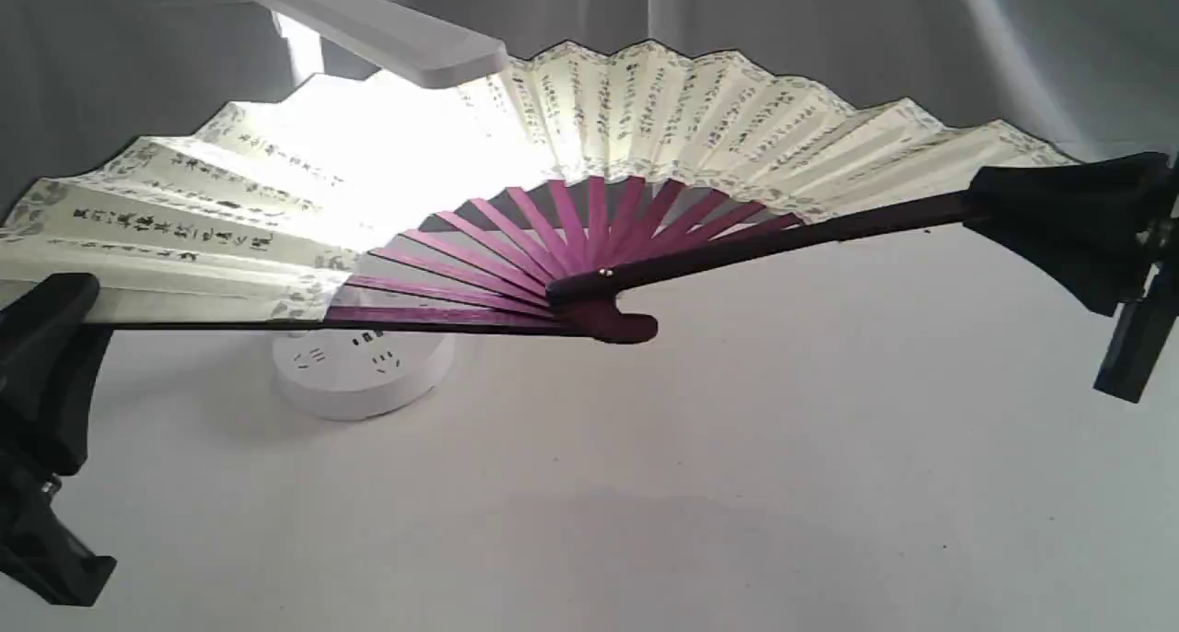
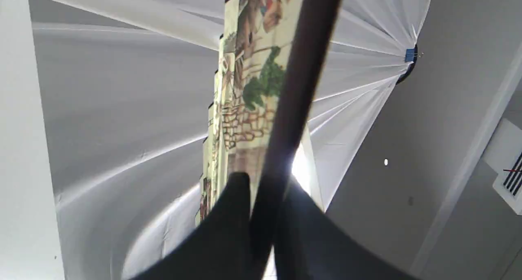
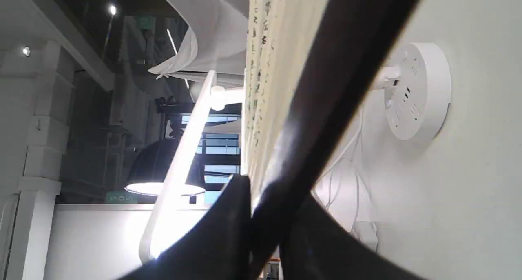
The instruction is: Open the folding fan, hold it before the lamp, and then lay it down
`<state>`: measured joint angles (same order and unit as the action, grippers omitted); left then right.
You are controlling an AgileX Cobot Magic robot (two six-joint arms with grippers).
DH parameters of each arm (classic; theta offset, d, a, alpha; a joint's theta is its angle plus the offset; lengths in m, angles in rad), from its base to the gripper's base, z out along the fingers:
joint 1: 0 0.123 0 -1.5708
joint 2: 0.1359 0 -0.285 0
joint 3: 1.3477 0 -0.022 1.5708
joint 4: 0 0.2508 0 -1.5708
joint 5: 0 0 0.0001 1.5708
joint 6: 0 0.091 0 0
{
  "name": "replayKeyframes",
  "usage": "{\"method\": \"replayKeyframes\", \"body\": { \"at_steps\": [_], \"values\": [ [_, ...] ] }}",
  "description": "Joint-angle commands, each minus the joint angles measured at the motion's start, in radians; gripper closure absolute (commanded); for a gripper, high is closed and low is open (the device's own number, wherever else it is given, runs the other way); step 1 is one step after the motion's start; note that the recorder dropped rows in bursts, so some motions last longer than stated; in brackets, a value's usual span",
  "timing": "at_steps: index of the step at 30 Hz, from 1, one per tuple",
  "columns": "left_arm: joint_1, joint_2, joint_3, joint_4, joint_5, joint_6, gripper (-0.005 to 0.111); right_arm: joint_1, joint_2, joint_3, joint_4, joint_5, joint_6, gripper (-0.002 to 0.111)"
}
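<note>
The left gripper (image 1: 69, 314) is at the left edge of the exterior view, black and low, clenched on the left guard of the folding fan (image 1: 645, 116). In the left wrist view its two black fingers (image 2: 228, 214) pinch the dark guard stick between them, and the painted face of the leaf, with green foliage and brown stonework, runs away from the jaws.

From that gripper the fan spreads rightward, fully open and held above the white table (image 1: 737, 485), not touching it. Its cream pleats carry columns of black calligraphy and a patterned border. The maroon ribs converge at the pivot (image 1: 605, 273), which lies between the two grippers, lower than the leaf.

The lamp (image 1: 378, 29) stands behind the fan, nearer the left gripper than the right. Its flat white head juts over the fan's top edge, and its light glares through the pleats below it. The round base (image 1: 364, 365) with sockets rests on the table under the left guard.

The right guard climbs from the pivot to the right gripper (image 1: 990, 208), which is clamped on the guard's outer end. In the right wrist view the black fingers (image 3: 228, 223) squeeze the dark stick, with the calligraphy leaf beyond and the lamp base and white cord (image 3: 346, 165) farther on.
</note>
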<state>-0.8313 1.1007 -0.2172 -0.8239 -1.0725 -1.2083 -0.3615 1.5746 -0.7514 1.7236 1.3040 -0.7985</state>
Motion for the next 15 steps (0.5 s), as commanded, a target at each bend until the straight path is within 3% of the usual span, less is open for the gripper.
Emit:
{"method": "replayKeyframes", "body": {
  "at_steps": [1, 15],
  "values": [
    [0.012, -0.028, 0.001, -0.105, -0.149, -0.046, 0.107, -0.020, -0.001, -0.002, 0.021, -0.083, -0.040, 0.108],
    [0.012, -0.028, 0.001, -0.098, -0.149, -0.046, 0.107, -0.020, -0.001, -0.002, 0.021, -0.083, -0.040, 0.108]
  ]
}}
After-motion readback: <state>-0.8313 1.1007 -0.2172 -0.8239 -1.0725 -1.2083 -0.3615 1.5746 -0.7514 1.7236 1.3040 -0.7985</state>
